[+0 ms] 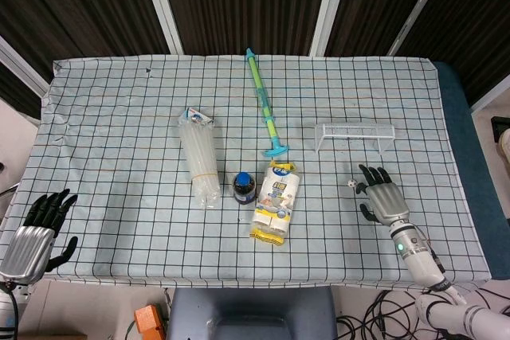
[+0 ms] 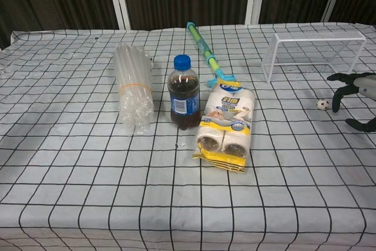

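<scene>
Your right hand (image 1: 381,193) hovers spread beside the small ball (image 1: 351,184) near the bench's right edge

The ball lies on the checked cloth just left of your right hand's fingertips (image 2: 338,77), in front of the little white goal (image 1: 355,134); that hand holds nothing, fingers apart. To take the ball cleanly, I'd judge you should come down over it slowly and pinch with thumb and a finger, since it looks likely to roll at a nudge. Your left hand (image 1: 38,228) sits at the front left corner, fingers loosely apart and empty, well apart from the straw bundle (image 1: 198,158), cola bottle (image 1: 245,187), tissue pack (image 1: 276,201) and green stick (image 1: 264,101) at mid-bench
</scene>
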`<state>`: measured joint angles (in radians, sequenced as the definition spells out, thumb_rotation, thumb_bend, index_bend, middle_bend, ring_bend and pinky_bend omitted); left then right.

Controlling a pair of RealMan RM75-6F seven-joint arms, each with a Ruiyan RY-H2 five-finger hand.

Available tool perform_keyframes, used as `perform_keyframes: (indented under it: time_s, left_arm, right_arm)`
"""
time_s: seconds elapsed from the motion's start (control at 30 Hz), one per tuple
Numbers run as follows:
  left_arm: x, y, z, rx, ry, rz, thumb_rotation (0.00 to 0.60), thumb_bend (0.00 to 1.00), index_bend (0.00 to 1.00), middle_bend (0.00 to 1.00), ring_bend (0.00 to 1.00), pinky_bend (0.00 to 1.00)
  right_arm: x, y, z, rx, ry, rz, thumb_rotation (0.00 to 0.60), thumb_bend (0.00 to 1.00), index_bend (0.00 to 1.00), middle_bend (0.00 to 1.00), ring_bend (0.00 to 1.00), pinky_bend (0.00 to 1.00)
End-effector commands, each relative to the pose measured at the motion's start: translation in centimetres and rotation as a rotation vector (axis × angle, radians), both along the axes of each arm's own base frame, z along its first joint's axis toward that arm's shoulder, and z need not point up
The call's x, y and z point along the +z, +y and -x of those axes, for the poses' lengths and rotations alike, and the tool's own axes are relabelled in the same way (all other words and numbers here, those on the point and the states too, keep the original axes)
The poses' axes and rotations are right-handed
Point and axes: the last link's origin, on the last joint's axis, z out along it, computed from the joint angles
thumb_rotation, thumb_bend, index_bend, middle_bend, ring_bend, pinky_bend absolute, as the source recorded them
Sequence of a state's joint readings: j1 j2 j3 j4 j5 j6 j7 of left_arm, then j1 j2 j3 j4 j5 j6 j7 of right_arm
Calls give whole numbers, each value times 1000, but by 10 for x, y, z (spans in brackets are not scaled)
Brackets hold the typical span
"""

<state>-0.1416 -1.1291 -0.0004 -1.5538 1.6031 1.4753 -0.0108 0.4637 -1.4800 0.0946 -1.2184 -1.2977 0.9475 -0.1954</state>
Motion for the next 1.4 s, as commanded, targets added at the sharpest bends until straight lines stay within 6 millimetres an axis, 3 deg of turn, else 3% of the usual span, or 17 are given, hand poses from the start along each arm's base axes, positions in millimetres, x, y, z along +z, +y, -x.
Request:
perform_keyframes:
  time_s: [0.03, 0.47, 0.53, 0.57, 0.6, 0.63, 0.8, 1.1, 1.23, 1.4]
  left_arm:
    - [0, 0, 0, 1, 0, 0, 600, 429, 19, 0, 0, 18]
    - [4, -3, 2, 0, -5, -14, 600, 428, 19, 0, 0, 18]
    - [3, -3, 2, 1, -5, -12, 600, 429, 19, 0, 0, 18]
    - [3, -3, 1, 1, -5, -12, 600, 428, 19, 0, 0, 19]
    - [3, -3, 1, 1, -5, -12, 600, 428, 19, 0, 0, 19]
    - [3, -3, 1, 0, -6, -13, 600, 428, 19, 0, 0, 19]
    - [4, -4, 0, -7, -5, -18, 600, 428, 18, 0, 0, 19]
    - [4, -8, -1, -19, -5, -21, 600, 428, 18, 0, 0, 19]
    - [5, -9, -1, -22, -6, -29, 600, 429, 12, 0, 0, 19]
    - [6, -10, -2, -27, -8, -37, 600, 428, 2, 0, 0, 18]
  right_arm:
    - [0, -1, 0, -3, 1, 2, 600, 558, 508, 0, 0, 0]
    - [-8, -4, 0, -23, 25, -20, 600, 559, 480, 0, 0, 0]
    - [-10, -6, 2, -55, 38, -33, 600, 558, 290, 0, 0, 0]
    - [-11, -9, 0, -69, 35, -33, 600, 558, 122, 0, 0, 0]
    - [-11, -11, -2, -71, 28, -23, 600, 558, 27, 0, 0, 0]
    - [-11, -13, -4, -71, 19, -11, 600, 558, 1, 0, 0, 0]
    - [-2, -17, -18, -15, -83, 75, 600, 558, 0, 0, 0, 0]
    - [34, -4, -12, 57, -124, 185, 600, 558, 0, 0, 0, 0]
    - [52, 22, -5, 50, -103, 190, 600, 558, 0, 0, 0, 0]
    - [88, 101, -5, 98, -76, 275, 600, 474, 0, 0, 0, 0]
